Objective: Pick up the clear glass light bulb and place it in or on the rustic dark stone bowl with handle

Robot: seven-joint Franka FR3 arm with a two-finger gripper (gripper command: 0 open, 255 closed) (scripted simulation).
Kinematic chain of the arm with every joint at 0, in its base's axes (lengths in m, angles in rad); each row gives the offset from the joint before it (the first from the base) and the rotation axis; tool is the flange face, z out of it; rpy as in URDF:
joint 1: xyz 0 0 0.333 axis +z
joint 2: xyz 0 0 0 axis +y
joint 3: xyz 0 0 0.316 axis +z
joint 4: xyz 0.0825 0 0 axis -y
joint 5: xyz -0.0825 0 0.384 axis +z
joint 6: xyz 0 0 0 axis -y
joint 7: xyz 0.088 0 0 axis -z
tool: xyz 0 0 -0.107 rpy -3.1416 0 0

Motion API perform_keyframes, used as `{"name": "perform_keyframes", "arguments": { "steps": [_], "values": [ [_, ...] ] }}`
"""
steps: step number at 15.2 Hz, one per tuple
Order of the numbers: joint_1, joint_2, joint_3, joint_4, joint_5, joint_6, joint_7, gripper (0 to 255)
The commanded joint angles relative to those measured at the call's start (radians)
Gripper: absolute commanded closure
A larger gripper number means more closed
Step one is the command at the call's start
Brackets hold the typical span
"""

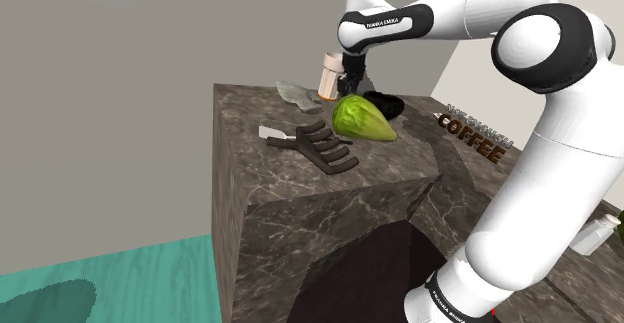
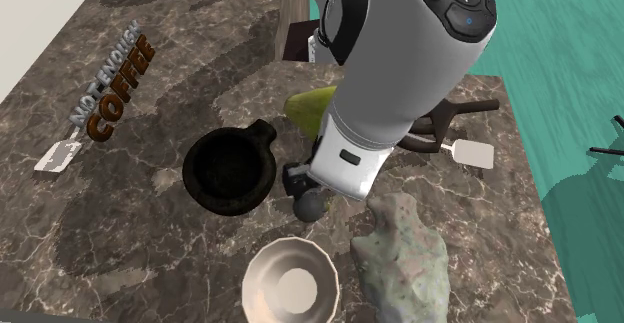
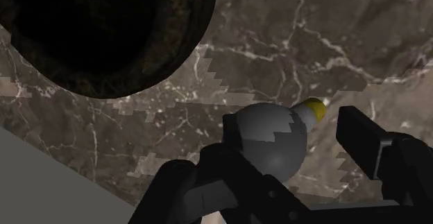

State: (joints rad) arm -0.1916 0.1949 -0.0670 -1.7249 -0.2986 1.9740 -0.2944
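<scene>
Btwn fingers (image 3: 375,146), bulb (image 3: 267,143) base away frm bowl (image 3: 194,28)

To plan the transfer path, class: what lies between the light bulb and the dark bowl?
Nothing: bare marbled countertop separates bulb from bowl, per wrist view.
</scene>
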Motion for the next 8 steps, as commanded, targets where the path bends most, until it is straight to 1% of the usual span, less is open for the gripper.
{"name": "perform_keyframes", "arguments": {
  "steps": [1,5,6,7,8],
  "values": [
    [0.006,0.011,0.007,-0.008,0.052,-0.006,0.000,255],
    [0.011,-0.007,0.011,-0.020,0.049,-0.014,0.007,255],
    [0.012,-0.018,0.011,-0.037,0.047,-0.009,0.010,255],
    [-0.007,0.005,0.021,-0.018,0.048,-0.003,0.003,255],
    [-0.013,0.003,0.028,-0.008,0.047,-0.015,0.002,255]
  ]
}}
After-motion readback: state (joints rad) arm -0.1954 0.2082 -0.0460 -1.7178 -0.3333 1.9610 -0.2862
